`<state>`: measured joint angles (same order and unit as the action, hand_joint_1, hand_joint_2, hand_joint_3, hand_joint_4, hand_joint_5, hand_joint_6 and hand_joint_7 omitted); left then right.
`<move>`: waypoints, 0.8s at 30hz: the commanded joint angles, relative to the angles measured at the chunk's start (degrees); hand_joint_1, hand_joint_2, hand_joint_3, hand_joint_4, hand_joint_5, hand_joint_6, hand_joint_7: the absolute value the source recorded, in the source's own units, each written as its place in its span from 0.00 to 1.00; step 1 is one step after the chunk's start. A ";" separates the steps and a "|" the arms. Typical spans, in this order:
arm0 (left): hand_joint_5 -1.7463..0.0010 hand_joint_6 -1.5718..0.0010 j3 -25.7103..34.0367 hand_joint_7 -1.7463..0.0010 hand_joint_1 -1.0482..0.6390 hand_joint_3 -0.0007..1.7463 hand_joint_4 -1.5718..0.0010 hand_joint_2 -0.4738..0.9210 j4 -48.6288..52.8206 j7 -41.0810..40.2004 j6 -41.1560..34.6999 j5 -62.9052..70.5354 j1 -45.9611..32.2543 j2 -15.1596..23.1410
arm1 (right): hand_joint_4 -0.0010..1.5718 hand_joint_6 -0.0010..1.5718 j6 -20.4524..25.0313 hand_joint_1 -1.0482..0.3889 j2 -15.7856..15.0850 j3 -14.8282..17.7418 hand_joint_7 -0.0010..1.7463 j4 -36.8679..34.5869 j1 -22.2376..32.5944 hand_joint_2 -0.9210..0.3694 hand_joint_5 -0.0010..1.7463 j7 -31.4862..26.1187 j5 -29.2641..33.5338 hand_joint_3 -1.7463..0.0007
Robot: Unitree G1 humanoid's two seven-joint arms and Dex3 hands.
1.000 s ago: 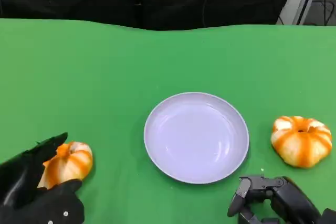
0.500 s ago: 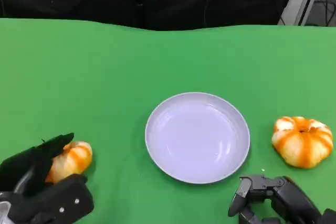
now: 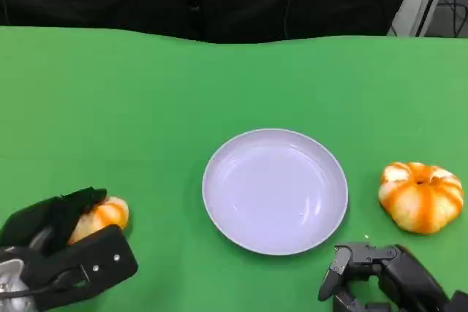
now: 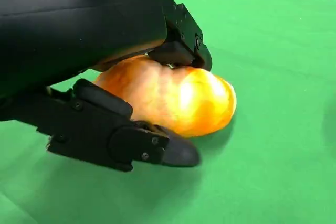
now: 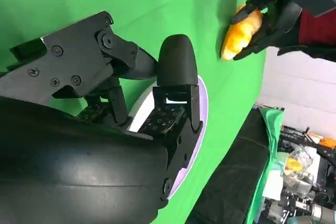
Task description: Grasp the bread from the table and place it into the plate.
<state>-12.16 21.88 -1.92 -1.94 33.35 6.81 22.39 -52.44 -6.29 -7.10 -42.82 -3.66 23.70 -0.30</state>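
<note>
Two breads on the table, left hand (image 3: pixel 62 264) open round the near-left one.
Left hand's fingers (image 4: pixel 121 140) and thumb stand open around the bread (image 4: pixel 173 95), which sits on the green cloth (image 3: pixel 146 107); right hand (image 3: pixel 380 279) rests empty w/ fingers loosely apart, near the plate's (image 3: pixel 275 239) front edge. Plate is mid-table, well apart from the near-left bread; 2nd bread (image 3: pixel 421 196) lies beside the plate on the right. To do it well, I'd judge: firm but gentle squeeze, lift straight up, carry across, let go over plate centre.
</note>
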 commanded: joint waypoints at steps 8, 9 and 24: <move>0.98 0.65 -1.69 0.99 0.50 0.01 0.59 0.93 0.95 3.78 -2.23 -1.46 -2.11 0.61 | 0.52 0.54 0.06 0.63 -0.74 0.68 0.65 0.61 0.50 0.21 0.85 0.06 -0.76 0.49; 0.97 0.64 -1.72 0.99 0.50 0.01 0.58 0.94 0.70 4.04 -2.66 -1.49 -2.12 0.54 | 0.52 0.54 0.05 0.63 -0.79 0.70 0.65 0.70 0.53 0.21 0.85 -0.03 -0.68 0.49; 0.16 0.58 -1.43 0.38 0.48 0.00 0.58 0.90 -1.36 -1.95 -5.67 -0.36 -2.44 -0.93 | 0.52 0.55 0.57 0.64 -0.74 0.62 0.64 1.56 0.77 0.20 0.84 -0.08 -0.64 0.50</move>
<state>-13.33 19.12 -3.26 -6.57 33.32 6.70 22.46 -52.43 -6.29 -7.11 -41.96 -3.32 23.67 -0.28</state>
